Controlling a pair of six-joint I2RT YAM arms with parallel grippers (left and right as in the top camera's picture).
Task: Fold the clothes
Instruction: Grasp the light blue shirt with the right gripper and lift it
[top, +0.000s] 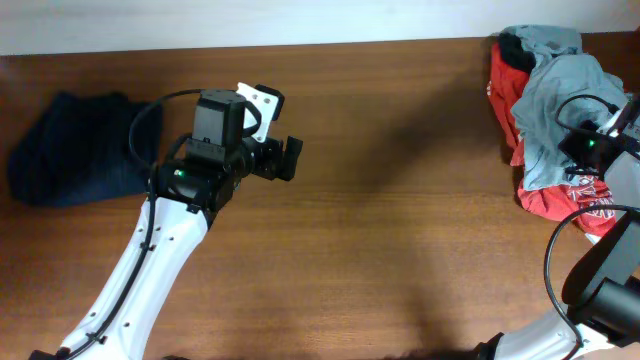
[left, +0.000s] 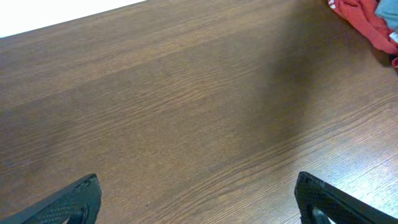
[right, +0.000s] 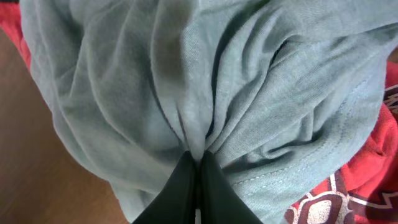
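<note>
The clothes lie in two places on the wooden table (top: 400, 200).

1. Pile, far right corner: a pale grey-blue T-shirt (top: 555, 100) is draped crumpled on top of red T-shirts (top: 503, 85). White lettering shows on the red cloth at the near side of the pile. A black piece (top: 515, 45) shows at the pile's far edge.
2. Left edge: a dark navy garment (top: 70, 145) lies bunched, well apart from the pile.

Right gripper (right: 198, 163): positioned over the pile at the right edge. The jaws are clenched together, and a fold of the grey-blue T-shirt is pinched between the fingertips. Creases in the cloth radiate from the pinch point. Red cloth is visible under the T-shirt on both sides in the right wrist view.

Left gripper (left: 198, 186): positioned over the bare table, left of centre and well to the right of the dark navy garment. The jaws are spread wide and hold nothing. Only wood grain shows between the fingers (left: 68, 202).
</note>
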